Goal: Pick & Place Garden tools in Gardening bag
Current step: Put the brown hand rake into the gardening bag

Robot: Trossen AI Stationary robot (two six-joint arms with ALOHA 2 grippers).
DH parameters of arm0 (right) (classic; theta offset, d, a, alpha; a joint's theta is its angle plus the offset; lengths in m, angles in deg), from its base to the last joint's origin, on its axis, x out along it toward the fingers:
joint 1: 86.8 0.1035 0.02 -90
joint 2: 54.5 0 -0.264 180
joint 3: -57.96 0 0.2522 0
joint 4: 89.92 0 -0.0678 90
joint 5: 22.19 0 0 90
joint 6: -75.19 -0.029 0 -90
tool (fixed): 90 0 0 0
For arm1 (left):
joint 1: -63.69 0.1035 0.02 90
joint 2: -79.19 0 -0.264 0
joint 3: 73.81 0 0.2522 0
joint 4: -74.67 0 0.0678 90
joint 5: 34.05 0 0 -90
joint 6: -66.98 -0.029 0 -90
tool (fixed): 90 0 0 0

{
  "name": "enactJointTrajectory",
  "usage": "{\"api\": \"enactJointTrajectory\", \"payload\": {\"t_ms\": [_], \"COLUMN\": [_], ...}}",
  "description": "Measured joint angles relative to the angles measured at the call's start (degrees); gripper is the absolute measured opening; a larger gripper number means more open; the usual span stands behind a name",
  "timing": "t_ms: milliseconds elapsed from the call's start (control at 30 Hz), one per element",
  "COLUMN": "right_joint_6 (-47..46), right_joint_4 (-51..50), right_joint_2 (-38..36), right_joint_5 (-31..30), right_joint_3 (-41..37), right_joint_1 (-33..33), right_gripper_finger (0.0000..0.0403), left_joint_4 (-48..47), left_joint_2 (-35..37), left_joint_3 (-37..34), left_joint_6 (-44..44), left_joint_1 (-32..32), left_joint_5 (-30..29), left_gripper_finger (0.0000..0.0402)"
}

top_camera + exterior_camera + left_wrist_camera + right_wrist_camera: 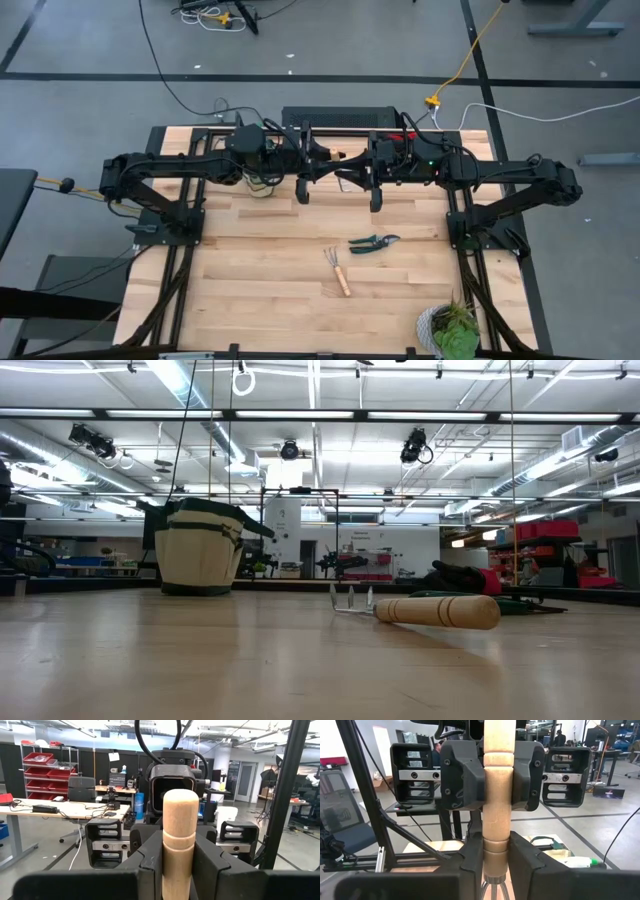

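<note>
A wooden-handled mini rake (340, 154) stands upright in the air over the table's far middle, held between both grippers. My left gripper (178, 845) and my right gripper (496, 850) face each other, both shut on its handle. A second wooden-handled rake (337, 270) lies flat on the table, also in the low view (430, 610). The pruning shears (373, 242) lie flat beside it. The beige gardening bag (200, 548) stands upright at the far side, mostly hidden under the left arm in the high view. Red-and-black gloves (470, 575) lie at the far right. My left gripper pinches the rake's wooden handle (178, 840) between its two fingers, below the rounded free end (180, 800), which sticks up past them. The fingers come level from the table's left, across the handle. The rake is upright and clear of the table. My right gripper pinches the same handle at its lower end (495, 845), just above the metal tines (495, 892), below the left gripper's fingers (462, 775). The fingers come level from the table's right, across the handle. The tines point down.
A leafy potted plant (450, 330) stands at the table's near right corner. Bare wood lies along the table's near left and middle (250, 290). The arms' dark frames (170, 225) stand at both sides.
</note>
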Motion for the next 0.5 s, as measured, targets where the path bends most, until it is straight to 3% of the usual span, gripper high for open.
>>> {"api": "enactJointTrajectory", "payload": {"t_ms": [300,500], "right_joint_6": [0.19,0.15], "right_joint_4": [0.65,0.9], "right_joint_2": [-0.02,-0.38], "right_joint_5": [-0.21,-0.2], "right_joint_3": [0.02,0.02], "right_joint_1": [-0.02,-0.02], "right_gripper_finger": [0.0161,0.0193], "left_joint_4": [-0.37,-0.67], "left_joint_2": [0.0,0.08], "left_joint_3": [0.0,0.0], "left_joint_6": [0.11,0.08], "left_joint_1": [0.0,0.02], "left_joint_5": [-0.04,-0.07], "left_gripper_finger": [0.0078,0.0078]}}
